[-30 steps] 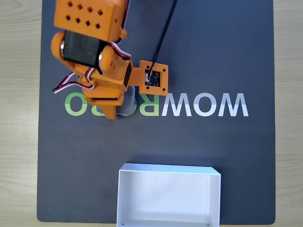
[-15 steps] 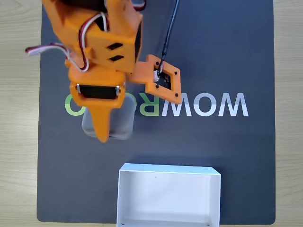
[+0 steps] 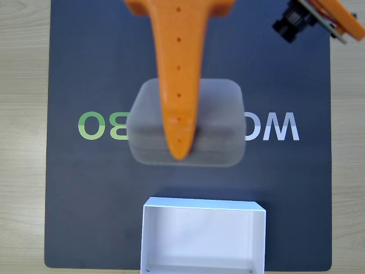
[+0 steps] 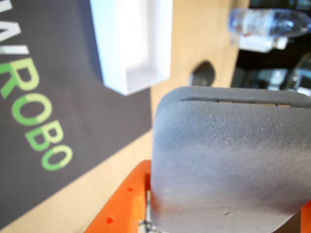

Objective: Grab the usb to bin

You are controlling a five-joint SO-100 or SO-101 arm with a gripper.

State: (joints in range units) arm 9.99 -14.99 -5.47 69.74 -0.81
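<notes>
The usb [image 3: 219, 117], a matte grey block with rounded corners, hangs high above the mat and looks large and blurred in the fixed view. My orange gripper [image 3: 181, 149] is shut on it, with one long finger lying across its top. The wrist view has the usb [image 4: 228, 160] filling the lower right, with an orange finger [image 4: 121, 204] at its lower left edge. The bin [image 3: 203, 204], a white shallow box, sits at the mat's near edge, below the usb in the fixed view. In the wrist view the bin [image 4: 109, 48] is at the top.
A dark mat [image 3: 68, 200] with WOWROBO lettering covers a light wooden table [image 3: 23, 142]. The wrist camera mount [image 3: 296, 21] sticks out at the top right. In the wrist view, a clear bottle [image 4: 267, 26] lies beyond the table edge.
The gripper has risen from the mat toward the camera with the usb in it and has swung right, from over the green letters to over the middle of the lettering.
</notes>
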